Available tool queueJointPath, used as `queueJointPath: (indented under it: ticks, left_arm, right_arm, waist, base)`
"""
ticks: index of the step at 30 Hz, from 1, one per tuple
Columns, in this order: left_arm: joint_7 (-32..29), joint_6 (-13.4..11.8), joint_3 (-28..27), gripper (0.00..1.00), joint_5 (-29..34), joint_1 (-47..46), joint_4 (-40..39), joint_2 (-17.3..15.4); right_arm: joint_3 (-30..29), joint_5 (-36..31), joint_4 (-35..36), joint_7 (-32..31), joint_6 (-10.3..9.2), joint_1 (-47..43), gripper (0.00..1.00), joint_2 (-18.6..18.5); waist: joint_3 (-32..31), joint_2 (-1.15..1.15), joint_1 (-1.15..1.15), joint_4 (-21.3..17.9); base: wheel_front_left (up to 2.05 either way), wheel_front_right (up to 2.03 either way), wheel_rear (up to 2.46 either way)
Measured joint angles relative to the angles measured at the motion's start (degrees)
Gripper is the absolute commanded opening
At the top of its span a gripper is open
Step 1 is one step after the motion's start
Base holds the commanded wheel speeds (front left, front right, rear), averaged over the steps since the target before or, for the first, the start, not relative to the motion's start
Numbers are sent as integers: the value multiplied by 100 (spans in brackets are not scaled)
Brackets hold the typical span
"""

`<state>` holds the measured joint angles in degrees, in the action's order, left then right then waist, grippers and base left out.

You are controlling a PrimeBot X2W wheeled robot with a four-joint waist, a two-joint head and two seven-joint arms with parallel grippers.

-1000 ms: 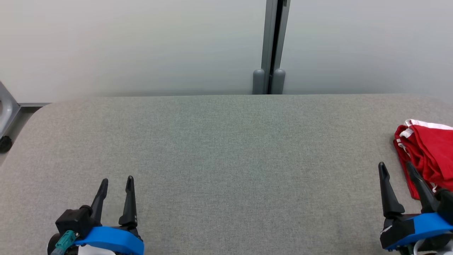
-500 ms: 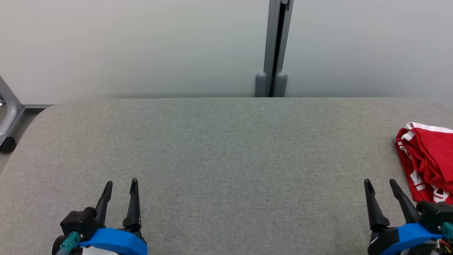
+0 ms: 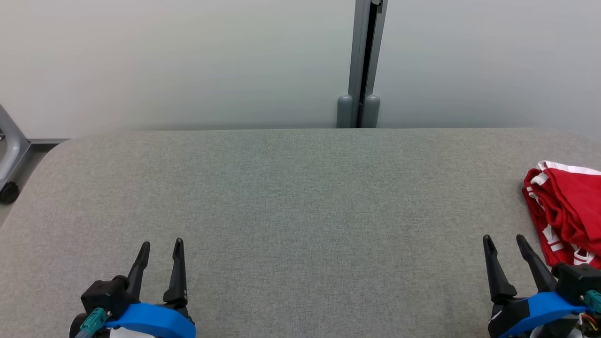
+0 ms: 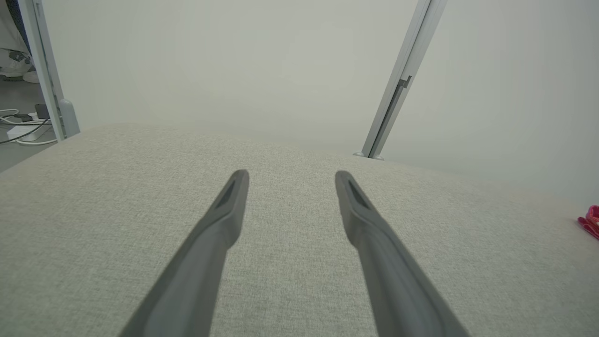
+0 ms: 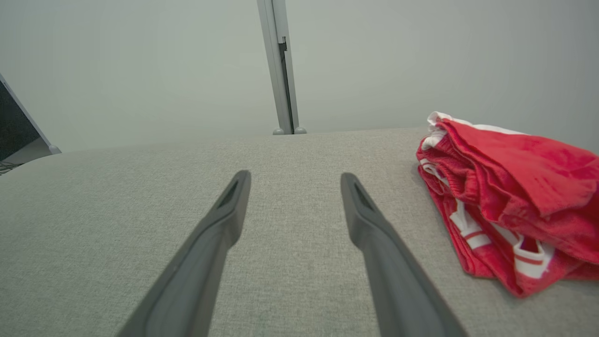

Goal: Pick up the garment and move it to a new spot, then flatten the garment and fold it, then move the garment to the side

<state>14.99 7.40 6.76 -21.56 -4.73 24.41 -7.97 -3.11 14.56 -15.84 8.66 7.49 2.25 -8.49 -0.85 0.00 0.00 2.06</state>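
Observation:
The garment (image 3: 568,206) is red cloth with white trim, folded in a loose pile at the right edge of the grey table (image 3: 300,197). In the right wrist view the garment (image 5: 510,196) lies to the right of my fingers, apart from them. My right gripper (image 3: 503,239) stands open just left of the pile with nothing between its fingers. At the lower left my left gripper (image 3: 162,244) is open too, over bare table, far from the cloth. A sliver of the garment (image 4: 590,220) shows at the right edge of the left wrist view.
A grey post (image 3: 361,61) rises behind the table's far edge, between pale wall panels. A metal leg with a castor (image 3: 9,188) stands off the table's left end. Cables (image 4: 21,128) lie on the floor beyond the left corner.
My right gripper drew back toward the near edge and off the garment, which it overlapped a second ago. The head view shifted slightly. The left gripper kept its place.

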Motion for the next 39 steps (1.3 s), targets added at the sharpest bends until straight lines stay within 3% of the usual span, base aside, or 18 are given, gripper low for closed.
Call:
queueJointPath:
  ticks: [21, 22, 29, 39]
  left_arm:
    - [0, 2, 12, 100, -60, 1, 36, -36]
    - [-3, 2, 15, 0, -64, 6, 65, -26]
    - [-70, 2, 9, 0, -135, 343, 348, 103]
    - [-356, 2, -143, 0, -1048, 339, 202, 144]
  right_arm:
    - [123, 56, -151, 26, 0, 80, 100, -20]
    - [123, 56, -175, 24, 0, 72, 0, -10]
    - [136, 142, -512, -52, 0, -164, 0, 120]
    - [79, 1143, -452, -244, 0, -148, 0, 176]
  waist:
    - [-12, 0, 0, -30]
    - [-13, 0, 0, -30]
    - [-12, 0, 0, -32]
    - [-3, 0, 1, -47]
  base:
    - [0, 0, 0]
    - [0, 0, 0]
    - [0, 0, 0]
    - [0, 0, 0]
